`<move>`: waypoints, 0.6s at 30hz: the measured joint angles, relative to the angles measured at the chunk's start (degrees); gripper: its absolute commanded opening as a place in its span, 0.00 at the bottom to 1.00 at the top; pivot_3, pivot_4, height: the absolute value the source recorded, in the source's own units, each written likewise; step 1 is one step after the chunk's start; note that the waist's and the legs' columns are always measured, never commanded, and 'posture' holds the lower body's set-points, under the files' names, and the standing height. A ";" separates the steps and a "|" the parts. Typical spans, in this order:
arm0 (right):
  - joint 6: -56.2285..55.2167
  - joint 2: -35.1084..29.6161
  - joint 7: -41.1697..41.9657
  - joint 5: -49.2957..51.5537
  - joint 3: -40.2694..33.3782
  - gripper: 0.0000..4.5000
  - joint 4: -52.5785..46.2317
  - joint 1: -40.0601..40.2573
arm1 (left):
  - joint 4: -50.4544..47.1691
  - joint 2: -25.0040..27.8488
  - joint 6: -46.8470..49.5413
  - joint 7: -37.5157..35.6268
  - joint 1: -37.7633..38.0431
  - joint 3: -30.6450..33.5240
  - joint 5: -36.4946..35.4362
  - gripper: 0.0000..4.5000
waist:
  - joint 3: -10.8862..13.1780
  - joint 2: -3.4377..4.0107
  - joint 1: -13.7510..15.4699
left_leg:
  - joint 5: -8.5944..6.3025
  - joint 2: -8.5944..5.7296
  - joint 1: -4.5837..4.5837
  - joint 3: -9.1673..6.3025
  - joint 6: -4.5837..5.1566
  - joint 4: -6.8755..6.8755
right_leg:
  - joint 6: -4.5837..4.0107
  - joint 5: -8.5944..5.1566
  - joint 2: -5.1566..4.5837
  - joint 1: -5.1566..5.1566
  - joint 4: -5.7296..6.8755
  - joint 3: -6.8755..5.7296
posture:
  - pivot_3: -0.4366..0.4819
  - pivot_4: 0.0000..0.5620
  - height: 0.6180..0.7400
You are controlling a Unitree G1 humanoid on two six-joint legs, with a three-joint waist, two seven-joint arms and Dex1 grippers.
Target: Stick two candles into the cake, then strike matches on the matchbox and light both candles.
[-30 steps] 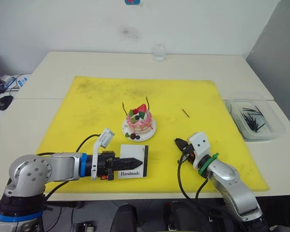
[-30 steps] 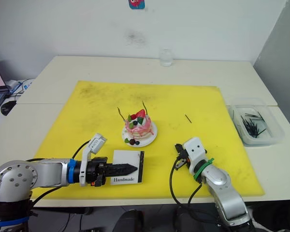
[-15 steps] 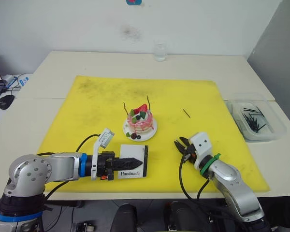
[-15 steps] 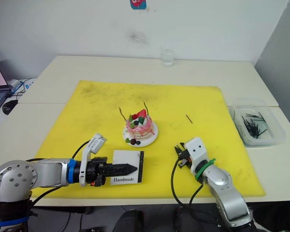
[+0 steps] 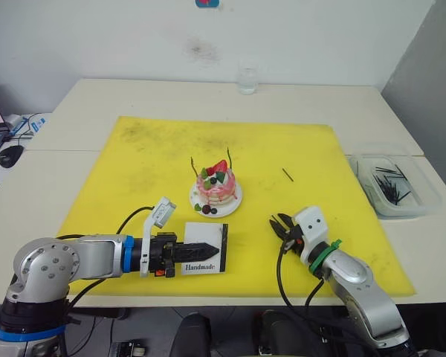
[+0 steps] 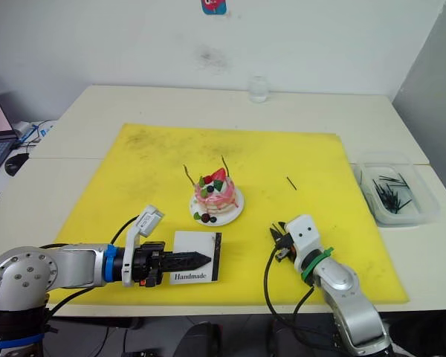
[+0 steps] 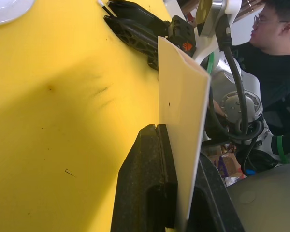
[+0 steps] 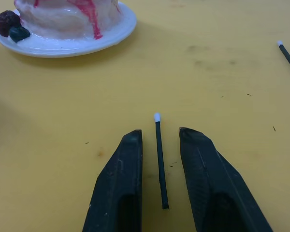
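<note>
Right fingers [image 8: 159, 145] parted, match [image 8: 159, 159] lying between, untouched.

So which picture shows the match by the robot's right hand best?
The right wrist view: the match lies on the yellow mat, plain between the open fingers of the right gripper, its white tip toward the cake. In the eye views the gripper is small and the match is too thin to tell.

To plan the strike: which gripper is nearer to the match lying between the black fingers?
Right. The right gripper straddles the match, open; the left gripper is across the mat, clamping the matchbox.
</note>
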 measured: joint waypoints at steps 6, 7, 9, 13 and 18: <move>-0.71 0.80 0.03 -0.05 0.17 0.00 1.38 -0.53 | 0.16 0.00 0.00 0.00 -0.01 0.00 0.00 0.00 | -0.02 -0.03 -0.03 | 0.00 0.00 0.05 0.00 0.00 0.01 | 0.00 0.01 0.00 0.03 0.03 0.00 | 0.48 0.27 1.00; -0.81 0.79 0.06 -0.05 0.17 0.00 1.43 -0.50 | 0.16 0.00 0.00 0.00 -0.01 0.00 0.00 0.00 | -0.02 -0.03 -0.03 | 0.00 0.01 0.06 0.00 0.00 0.01 | 0.00 0.01 0.00 0.03 0.03 0.00 | 0.48 0.27 1.00; -0.91 0.79 0.07 -0.05 0.17 0.00 1.44 -0.41 | 0.16 0.00 0.00 0.00 -0.01 0.00 0.00 0.00 | -0.03 -0.04 -0.02 | 0.00 0.01 0.06 0.00 0.00 0.01 | 0.00 0.01 0.00 0.04 0.03 0.00 | 0.48 0.27 1.00; -0.92 0.83 0.10 -0.02 0.18 0.00 1.44 -0.42 | 0.16 0.00 0.00 0.00 0.00 0.00 0.00 0.00 | -0.04 -0.05 -0.02 | 0.00 0.01 0.06 0.00 0.00 0.01 | 0.00 0.01 0.00 0.04 0.03 0.01 | 0.48 0.27 1.00; 0.10 0.80 0.34 0.47 -0.05 0.00 1.01 -0.85 | 0.25 -0.11 0.00 0.99 -0.69 -0.03 -0.27 0.00 | -0.04 -0.05 -0.01 | 0.00 0.01 0.06 -0.01 0.00 0.03 | 0.00 0.01 0.00 0.04 0.06 -0.01 | 0.48 0.27 1.00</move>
